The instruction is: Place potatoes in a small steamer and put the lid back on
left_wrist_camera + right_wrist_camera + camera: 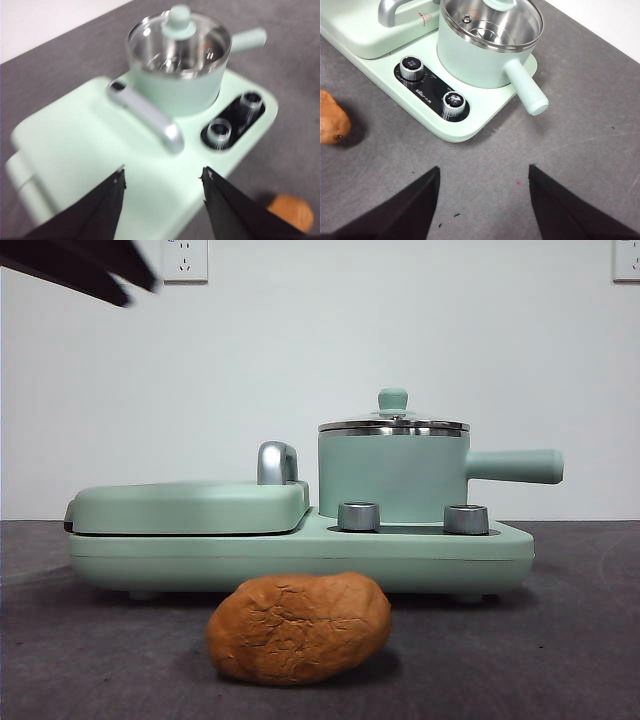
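While the potato [299, 628] is lying on the grey table [560, 640] just in front of the cooker base [300, 552], the steamer [392, 478] is sitting on that base with the lid [393, 423] resting on its rim and its handle pointing sideways; the left gripper [162, 181] is hovering over the griddle cover [90, 145], jaws spread and holding nothing; the right gripper [484, 176] is hanging above bare table near the dials [454, 99], jaws likewise parted and empty
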Controlling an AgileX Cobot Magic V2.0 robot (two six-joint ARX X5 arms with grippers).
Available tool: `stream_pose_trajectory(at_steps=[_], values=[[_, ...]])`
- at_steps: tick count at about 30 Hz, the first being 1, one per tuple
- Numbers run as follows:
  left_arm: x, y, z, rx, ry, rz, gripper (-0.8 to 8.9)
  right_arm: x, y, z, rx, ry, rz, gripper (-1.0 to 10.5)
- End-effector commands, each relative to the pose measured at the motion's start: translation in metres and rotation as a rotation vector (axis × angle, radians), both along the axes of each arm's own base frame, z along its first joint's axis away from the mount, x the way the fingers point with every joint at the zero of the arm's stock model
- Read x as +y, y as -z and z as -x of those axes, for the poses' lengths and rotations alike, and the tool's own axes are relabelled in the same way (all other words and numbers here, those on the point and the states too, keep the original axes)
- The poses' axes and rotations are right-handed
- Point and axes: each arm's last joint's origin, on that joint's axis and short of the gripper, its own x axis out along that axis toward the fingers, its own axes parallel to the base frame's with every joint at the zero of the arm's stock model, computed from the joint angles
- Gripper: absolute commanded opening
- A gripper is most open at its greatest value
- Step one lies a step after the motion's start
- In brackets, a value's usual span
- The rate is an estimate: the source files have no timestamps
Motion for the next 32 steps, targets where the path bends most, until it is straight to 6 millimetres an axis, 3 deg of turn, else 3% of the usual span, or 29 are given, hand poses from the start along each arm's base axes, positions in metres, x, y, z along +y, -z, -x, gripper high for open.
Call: stream_pose_trajectory(at_steps=[1,10,16,26,32], values=[[-0.019,0.0,-0.018,-0.022,0.023,0.061,2.49,0.0,-0.005,0.0,-0.013,0.005,-0.019,2.8],[-0.075,0.027,-0.063,-0.129,0.073,0.097,2.5,0.0,-0.005,0.0,-0.013,0.005,-0.019,2.8],[-0.105,0.039,-0.09,-0.108,0.094,0.096,2.49,0.0,-0.005,0.0,-0.013,0.005,-0.019,2.8],[-0.147,0.04,-0.139,-0.111,0.102,0.104,2.49,0.0,-0.005,0.0,-0.012,0.005,-0.019,2.8],[-0.164,0.04,-0.156,-0.105,0.1,0.13,2.49,0.0,-0.005,0.0,-0.012,0.005,-0.019,2.8]])
